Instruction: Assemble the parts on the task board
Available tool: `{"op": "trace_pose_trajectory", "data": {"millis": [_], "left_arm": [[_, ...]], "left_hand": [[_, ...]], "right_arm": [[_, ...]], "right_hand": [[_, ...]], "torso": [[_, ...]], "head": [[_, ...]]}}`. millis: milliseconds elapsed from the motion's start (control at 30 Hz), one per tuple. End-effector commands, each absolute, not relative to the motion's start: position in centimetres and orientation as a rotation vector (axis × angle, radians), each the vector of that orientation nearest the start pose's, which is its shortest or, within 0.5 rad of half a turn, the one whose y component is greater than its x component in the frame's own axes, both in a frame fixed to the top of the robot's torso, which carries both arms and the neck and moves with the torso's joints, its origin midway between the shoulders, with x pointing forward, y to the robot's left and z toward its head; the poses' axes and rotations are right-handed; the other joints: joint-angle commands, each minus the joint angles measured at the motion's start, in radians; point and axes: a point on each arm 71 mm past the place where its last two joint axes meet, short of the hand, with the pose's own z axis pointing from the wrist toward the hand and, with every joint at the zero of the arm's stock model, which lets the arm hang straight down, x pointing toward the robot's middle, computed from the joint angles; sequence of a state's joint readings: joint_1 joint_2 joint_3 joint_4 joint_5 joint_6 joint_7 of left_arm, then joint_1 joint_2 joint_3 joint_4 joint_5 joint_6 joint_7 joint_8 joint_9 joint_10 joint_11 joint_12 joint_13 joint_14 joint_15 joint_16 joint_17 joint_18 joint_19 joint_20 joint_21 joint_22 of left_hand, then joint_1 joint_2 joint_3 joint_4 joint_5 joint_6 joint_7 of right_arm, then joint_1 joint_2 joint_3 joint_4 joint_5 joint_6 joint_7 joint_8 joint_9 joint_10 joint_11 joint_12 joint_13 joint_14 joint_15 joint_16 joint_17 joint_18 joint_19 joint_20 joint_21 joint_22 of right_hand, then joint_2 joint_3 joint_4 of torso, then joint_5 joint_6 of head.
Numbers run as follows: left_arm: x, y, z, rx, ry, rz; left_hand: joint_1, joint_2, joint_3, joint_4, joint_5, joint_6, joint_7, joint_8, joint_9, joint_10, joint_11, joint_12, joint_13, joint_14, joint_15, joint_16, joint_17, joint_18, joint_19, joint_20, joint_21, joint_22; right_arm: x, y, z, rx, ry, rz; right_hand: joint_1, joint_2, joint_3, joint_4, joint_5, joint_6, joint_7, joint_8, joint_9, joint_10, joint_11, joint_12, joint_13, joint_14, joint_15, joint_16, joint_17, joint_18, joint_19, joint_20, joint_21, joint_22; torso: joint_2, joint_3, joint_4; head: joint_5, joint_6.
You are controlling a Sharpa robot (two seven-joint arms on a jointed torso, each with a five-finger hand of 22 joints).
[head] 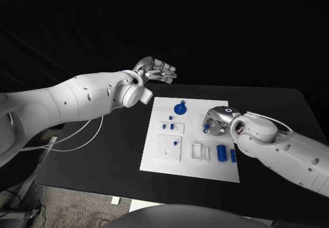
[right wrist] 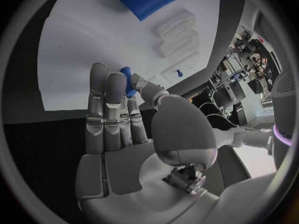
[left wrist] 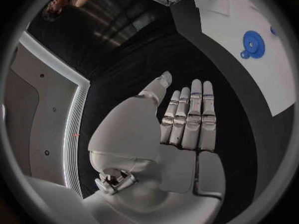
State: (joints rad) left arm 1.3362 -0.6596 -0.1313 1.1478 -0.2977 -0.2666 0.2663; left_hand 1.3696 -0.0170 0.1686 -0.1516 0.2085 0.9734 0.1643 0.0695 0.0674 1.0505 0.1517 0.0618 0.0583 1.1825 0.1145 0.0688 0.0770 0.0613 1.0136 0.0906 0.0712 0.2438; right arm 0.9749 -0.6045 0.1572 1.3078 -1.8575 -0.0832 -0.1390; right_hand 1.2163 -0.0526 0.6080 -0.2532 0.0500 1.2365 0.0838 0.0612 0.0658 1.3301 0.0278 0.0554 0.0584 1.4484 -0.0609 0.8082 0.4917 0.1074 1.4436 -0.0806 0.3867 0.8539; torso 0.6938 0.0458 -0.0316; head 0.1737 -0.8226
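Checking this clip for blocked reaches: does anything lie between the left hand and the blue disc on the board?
Nothing visible does. The left hand hovers open beyond the board's far edge, and only bare black table and white board lie between it and the blue disc.

A black table (head: 102, 156) fills the middle of the head view, against a dark backdrop across the upper frame. Pale grey floor (head: 75, 204) shows at the lower left, with dark cables (head: 17, 213) in the bottom-left corner.
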Motion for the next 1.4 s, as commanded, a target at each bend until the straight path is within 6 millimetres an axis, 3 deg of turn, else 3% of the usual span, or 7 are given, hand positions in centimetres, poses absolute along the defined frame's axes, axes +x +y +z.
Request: {"op": "trace_pose_trajectory", "data": {"millis": [33,433,800,1033,1133,1400], "left_arm": [[56.6,22.3,-15.8,-0.775,1.531,-1.243],[56.7,22.6,-15.8,-0.778,1.528,-1.237],[56.7,22.6,-15.8,-0.774,1.515,-1.237],[56.7,22.4,-15.8,-0.772,1.515,-1.241],[56.7,22.2,-15.8,-0.772,1.517,-1.245],[56.7,21.7,-15.8,-0.770,1.521,-1.253]], "left_hand": [[0.001,0.010,-0.001,0.003,0.002,-0.003,-0.001,0.001,-0.001,-0.003,-0.003,0.002,0.000,-0.004,-0.002,-0.003,0.000,-0.012,0.008,0.001,0.006,-0.002],[0.001,0.010,-0.001,0.003,0.002,-0.003,-0.001,0.001,-0.001,-0.003,-0.003,0.002,0.000,-0.004,-0.002,-0.003,0.000,-0.012,0.008,0.001,0.006,-0.002],[0.000,0.009,0.000,0.002,0.003,-0.001,-0.002,0.001,0.000,-0.001,-0.004,0.002,0.000,-0.003,-0.003,-0.003,0.000,-0.012,0.008,0.001,0.007,-0.003],[0.000,0.009,0.000,0.002,0.003,-0.001,-0.002,0.001,0.000,-0.001,-0.004,0.002,0.000,-0.003,-0.003,-0.003,0.000,-0.012,0.008,0.001,0.007,-0.003],[0.000,0.009,0.000,0.002,0.003,-0.001,-0.002,0.001,0.000,-0.001,-0.004,0.002,0.000,-0.003,-0.003,-0.003,0.000,-0.012,0.008,0.001,0.007,-0.003],[0.000,0.009,0.000,0.002,0.003,-0.001,-0.002,0.001,0.000,-0.001,-0.004,0.002,0.000,-0.003,-0.003,-0.003,0.000,-0.012,0.008,0.001,0.007,-0.003]], "right_arm": [[49.7,-14.1,-24.8,-0.417,1.728,0.471],[49.1,-13.8,-22.2,-0.387,1.667,0.533],[47.4,-11.0,-19.8,-0.399,1.610,0.659],[46.0,-8.0,-20.3,-0.459,1.605,0.720],[45.2,-6.6,-20.8,-0.496,1.606,0.743],[43.5,-3.9,-22.5,-0.579,1.622,0.781]], "right_hand": [[0.004,0.004,0.007,0.001,0.000,0.021,-0.003,0.003,0.003,0.013,-0.003,0.005,0.002,0.000,-0.006,0.004,0.001,-0.007,0.000,-0.009,0.006,0.004],[0.006,-0.001,0.017,0.004,0.000,0.027,-0.005,0.003,0.003,0.018,-0.005,0.005,0.002,0.000,-0.007,0.004,0.002,-0.008,0.000,-0.011,0.008,0.012],[0.007,-0.001,0.019,0.007,0.001,0.028,-0.005,0.003,0.003,0.019,-0.005,0.005,0.002,0.001,-0.007,0.003,0.000,-0.008,0.000,-0.011,0.008,0.016],[0.007,0.000,0.019,0.007,0.001,0.028,-0.005,0.003,0.003,0.019,-0.005,0.005,0.002,0.001,-0.007,0.003,0.000,-0.007,-0.001,-0.011,0.008,0.017],[0.008,0.000,0.020,0.006,0.002,0.028,-0.005,0.003,0.003,0.019,-0.004,0.005,0.002,0.001,-0.007,0.003,-0.001,-0.007,-0.001,-0.010,0.007,0.018],[0.008,0.000,0.020,0.006,0.002,0.028,-0.005,0.003,0.003,0.019,-0.005,0.005,0.002,0.001,-0.007,0.003,-0.001,-0.007,-0.001,-0.010,0.007,0.019]], "torso": [[0.000,0.0002,0.0005],[-0.001,0.0006,-0.0017],[-0.001,0.0018,-0.0013],[-0.001,0.0004,-0.0005],[0.000,0.0002,0.0021],[0.001,-0.0010,0.0018]], "head": [[0.002,0.001],[0.011,0.002],[0.018,0.002],[0.031,-0.001],[0.035,-0.002],[0.049,-0.006]]}}
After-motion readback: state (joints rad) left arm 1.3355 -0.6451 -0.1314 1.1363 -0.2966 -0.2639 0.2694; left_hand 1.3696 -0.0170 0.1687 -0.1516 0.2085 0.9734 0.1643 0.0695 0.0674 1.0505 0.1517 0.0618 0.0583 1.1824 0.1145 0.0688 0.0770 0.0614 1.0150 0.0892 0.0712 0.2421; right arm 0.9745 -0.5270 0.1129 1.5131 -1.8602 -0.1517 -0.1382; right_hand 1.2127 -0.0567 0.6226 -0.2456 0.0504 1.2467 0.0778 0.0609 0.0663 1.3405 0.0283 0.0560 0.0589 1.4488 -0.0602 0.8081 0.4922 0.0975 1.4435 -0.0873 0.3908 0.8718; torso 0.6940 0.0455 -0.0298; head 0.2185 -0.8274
